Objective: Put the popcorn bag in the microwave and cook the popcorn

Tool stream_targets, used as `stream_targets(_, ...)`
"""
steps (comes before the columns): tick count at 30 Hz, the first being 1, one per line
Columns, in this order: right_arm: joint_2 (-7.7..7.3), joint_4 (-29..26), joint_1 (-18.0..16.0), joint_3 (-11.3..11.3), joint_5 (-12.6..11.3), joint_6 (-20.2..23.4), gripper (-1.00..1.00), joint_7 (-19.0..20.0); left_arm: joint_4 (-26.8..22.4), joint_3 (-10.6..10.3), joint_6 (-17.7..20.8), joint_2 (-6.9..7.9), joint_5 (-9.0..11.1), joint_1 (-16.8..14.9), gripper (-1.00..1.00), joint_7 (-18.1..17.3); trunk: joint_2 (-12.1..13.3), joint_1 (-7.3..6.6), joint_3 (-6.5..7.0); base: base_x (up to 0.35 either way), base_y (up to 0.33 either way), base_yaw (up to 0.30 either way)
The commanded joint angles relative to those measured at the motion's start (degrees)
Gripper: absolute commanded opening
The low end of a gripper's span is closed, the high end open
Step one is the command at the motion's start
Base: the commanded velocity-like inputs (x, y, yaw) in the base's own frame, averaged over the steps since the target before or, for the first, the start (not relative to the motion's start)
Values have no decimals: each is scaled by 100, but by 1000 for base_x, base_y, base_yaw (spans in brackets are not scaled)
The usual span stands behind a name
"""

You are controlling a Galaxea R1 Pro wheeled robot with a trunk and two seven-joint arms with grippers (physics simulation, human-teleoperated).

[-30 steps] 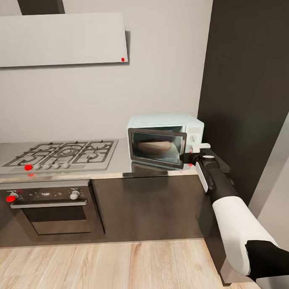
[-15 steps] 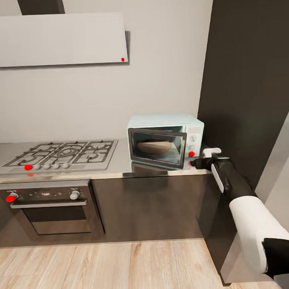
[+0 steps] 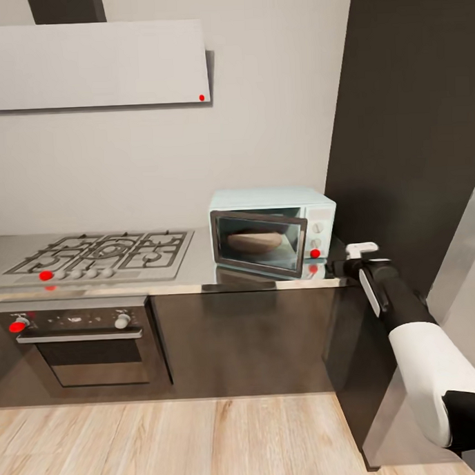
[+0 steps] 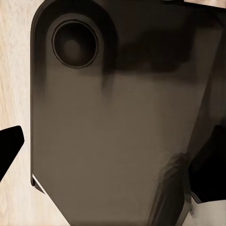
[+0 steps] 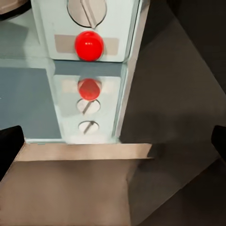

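Inside the microwave (image 3: 273, 230), on the counter (image 3: 198, 277), the popcorn bag (image 3: 253, 241) lies behind glass. The right gripper (image 3: 354, 256) hangs just beside the lit red button (image 5: 89, 45), fingers spread, empty. A stray brush could switch heating on; left fingers' state unclear.

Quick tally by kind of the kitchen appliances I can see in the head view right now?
Microwave: 1
Gas hob: 1
Built-in oven: 1
Extractor hood: 1
Total: 4
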Motion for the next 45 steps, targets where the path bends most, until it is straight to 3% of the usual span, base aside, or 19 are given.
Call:
stream_targets(1,25,-9,-3,-19,62,21,100,44,-1,-14,-7,1,51,-2,100,-1,-3,1,-6,182,0,0)
stream_targets(24,78,-10,-3,-19,-20,-61,100,60,-1,-15,-7,0,51,-2,100,-1,-3,1,-6,197,0,0)
stream_targets(29,296,-10,-3,-24,-23,-68,100,71,-1,-15,-7,-1,51,-2,100,-1,-3,1,-6,4,0,0)
stream_targets(35,385,8,-3,-22,-35,-198,100,149,-1,-15,-7,0,51,-2,100,-1,-3,1,-6,0,0,0)
stream_targets(39,380,10,-3,-28,-34,-209,100,430,-1,-15,-7,-1,51,-2,100,-1,-3,1,-6,0,0,0)
stream_targets(42,325,61,-3,-28,-28,-210,100,976,-1,-15,-7,-1,51,-2,100,-1,-3,1,-6,0,0,0)
stream_targets(45,293,94,-3,-28,-9,-206,100,1762,-1,-15,-7,-1,51,-2,100,-1,-3,1,-6,0,0,0)
